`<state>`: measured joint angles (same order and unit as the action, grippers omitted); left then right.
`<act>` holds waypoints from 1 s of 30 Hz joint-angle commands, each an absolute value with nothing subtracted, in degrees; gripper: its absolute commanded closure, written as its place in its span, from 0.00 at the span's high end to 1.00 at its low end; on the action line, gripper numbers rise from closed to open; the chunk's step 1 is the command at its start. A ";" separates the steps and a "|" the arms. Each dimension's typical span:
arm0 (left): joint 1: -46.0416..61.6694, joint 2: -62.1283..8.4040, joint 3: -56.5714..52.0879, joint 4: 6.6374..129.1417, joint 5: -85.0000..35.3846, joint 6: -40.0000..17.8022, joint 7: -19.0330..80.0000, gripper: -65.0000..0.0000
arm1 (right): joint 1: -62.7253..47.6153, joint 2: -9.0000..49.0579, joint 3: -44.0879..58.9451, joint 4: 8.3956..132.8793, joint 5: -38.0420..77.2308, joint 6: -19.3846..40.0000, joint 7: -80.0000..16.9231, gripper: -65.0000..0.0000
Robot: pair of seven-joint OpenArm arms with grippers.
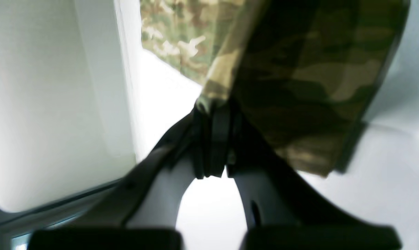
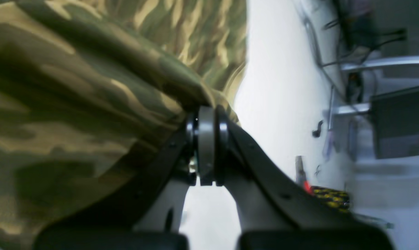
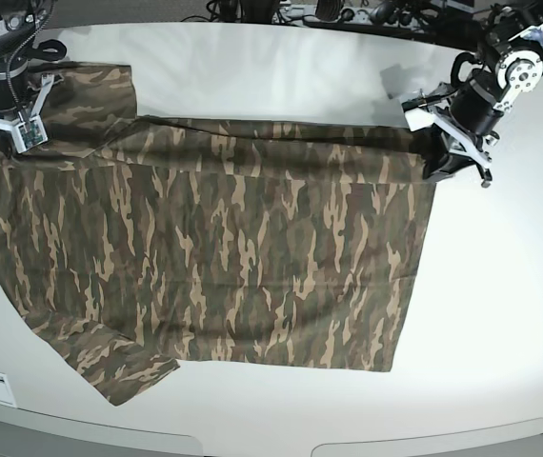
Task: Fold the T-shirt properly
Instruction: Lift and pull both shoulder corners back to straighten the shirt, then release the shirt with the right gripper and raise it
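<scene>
The fingers (image 1: 212, 139) of the left gripper (image 1: 214, 146) are clamped on an edge of the brown, tan and dark-green camouflage cloth T-shirt (image 3: 224, 257). The right gripper (image 2: 207, 146) is pinched on another edge. The shirt is spread across the white table (image 3: 500, 314).

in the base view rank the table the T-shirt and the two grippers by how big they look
1. table
2. T-shirt
3. left gripper and right gripper: both small, too alike to rank
</scene>
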<state>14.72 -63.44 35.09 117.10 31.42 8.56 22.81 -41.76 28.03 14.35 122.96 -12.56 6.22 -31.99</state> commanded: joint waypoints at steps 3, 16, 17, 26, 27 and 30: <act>14.26 -63.24 34.72 117.21 31.97 7.94 19.51 0.00 | -38.52 28.75 14.94 119.33 -11.70 7.66 -30.79 0.00; 12.91 -62.54 34.70 117.19 31.79 7.33 20.16 0.00 | -32.36 30.30 14.96 114.48 -9.02 7.86 -30.85 0.00; 12.60 -62.54 34.70 117.12 31.77 7.31 20.14 0.00 | -32.36 30.57 14.96 114.48 -9.02 7.25 -30.85 0.00; 10.46 -62.48 34.72 116.81 28.16 6.33 19.55 0.00 | -32.38 30.65 14.94 114.48 -7.51 7.60 -30.83 0.00; 10.44 -62.37 34.72 116.81 26.65 4.97 19.27 0.00 | -32.36 30.65 14.94 114.48 -7.07 7.62 -30.83 0.00; 10.44 -61.69 34.72 116.81 22.65 2.85 19.53 0.00 | -32.38 30.65 14.94 114.48 -5.98 7.55 -30.83 0.09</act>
<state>10.85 -60.60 35.20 116.14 22.06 2.00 20.34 -32.49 29.65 14.35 113.71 -5.50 8.40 -31.66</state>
